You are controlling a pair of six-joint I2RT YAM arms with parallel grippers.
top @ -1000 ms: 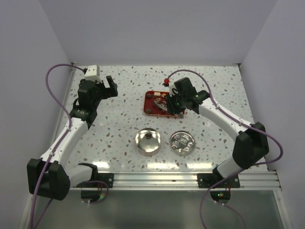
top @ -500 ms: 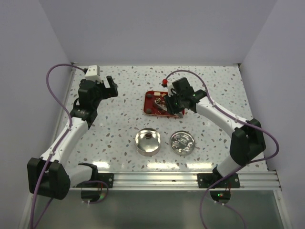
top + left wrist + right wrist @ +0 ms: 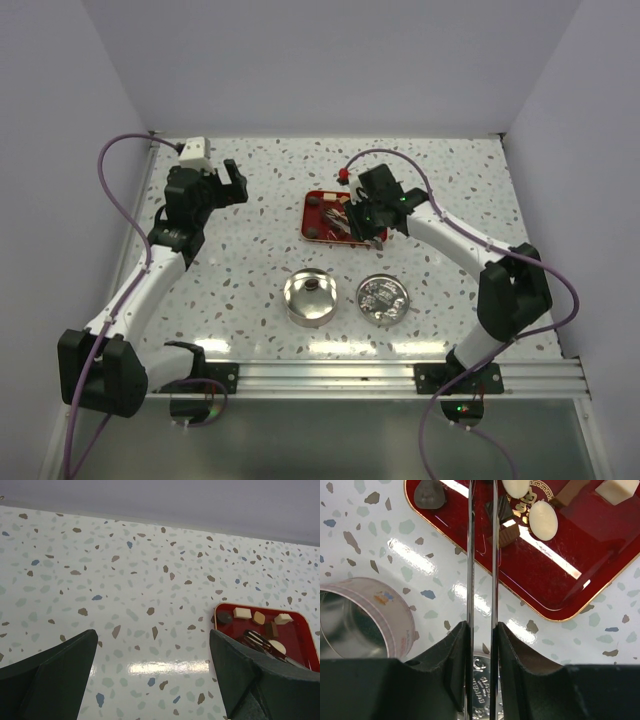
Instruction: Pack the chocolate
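Movement over the last second belongs to the right arm (image 3: 460, 240) alone. Its elbow has swung inward, and the right tool (image 3: 348, 222) has sunk a little lower over the red tray (image 3: 580, 550). Meanwhile its two thin blades have drawn closer together. They now stand a narrow slot apart, parallel and not touching.

In the right wrist view they run over a dark square piece (image 3: 502, 509), with one blade crossing its edge. Whether that piece is already pinched or only lined up, I cannot tell.

Most of the chocolate (image 3: 543, 520) lies on the tray: cream ovals, a cream block, brown bars and a dark round one near a corner. From above, one dark piece seems to sit inside the open round tin (image 3: 395, 625), which stands on the desk (image 3: 125, 555) just in front of the tray. Its lid (image 3: 382, 299) lies beside it.

The left tool (image 3: 152, 640) has not stirred. It hangs fully open over bare desk, well apart from the tray, with nothing in it.

The closing blades suggest a pick is under way, probably the second of many, so the task looks barely begun. The pieces sit crowded, and a brown one (image 3: 509, 535) touches the dark square. A squeeze slightly off centre could nudge that neighbour or flick the target across the tray.
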